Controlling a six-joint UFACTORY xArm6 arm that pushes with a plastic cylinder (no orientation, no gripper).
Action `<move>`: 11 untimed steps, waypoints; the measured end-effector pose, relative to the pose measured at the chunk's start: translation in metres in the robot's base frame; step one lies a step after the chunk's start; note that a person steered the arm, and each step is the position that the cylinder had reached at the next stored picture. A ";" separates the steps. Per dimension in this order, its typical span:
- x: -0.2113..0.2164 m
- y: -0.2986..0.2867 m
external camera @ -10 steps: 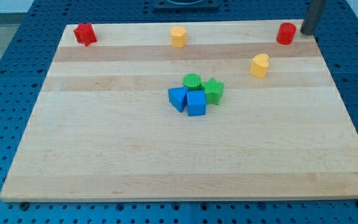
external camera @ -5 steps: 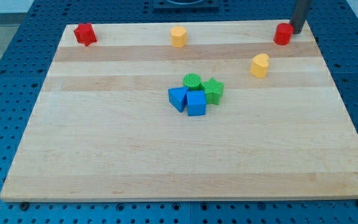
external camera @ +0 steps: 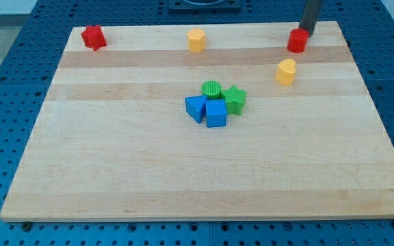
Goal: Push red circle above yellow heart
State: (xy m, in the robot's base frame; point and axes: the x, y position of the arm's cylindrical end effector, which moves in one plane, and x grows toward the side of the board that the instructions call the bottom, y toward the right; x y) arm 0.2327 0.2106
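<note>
Red circle (external camera: 297, 41) touching my tip (external camera: 304, 34) – two red, two yellow blocks.

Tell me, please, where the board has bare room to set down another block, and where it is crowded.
The widest bare stretch is the board below the middle cluster of green circle, green star and two blue blocks, where it is crowded. The view's left, under the red star, is bare too. The top right is busy: my tip, red circle, yellow heart.
</note>
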 end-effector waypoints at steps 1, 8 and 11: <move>0.005 -0.009; 0.059 -0.030; 0.042 -0.061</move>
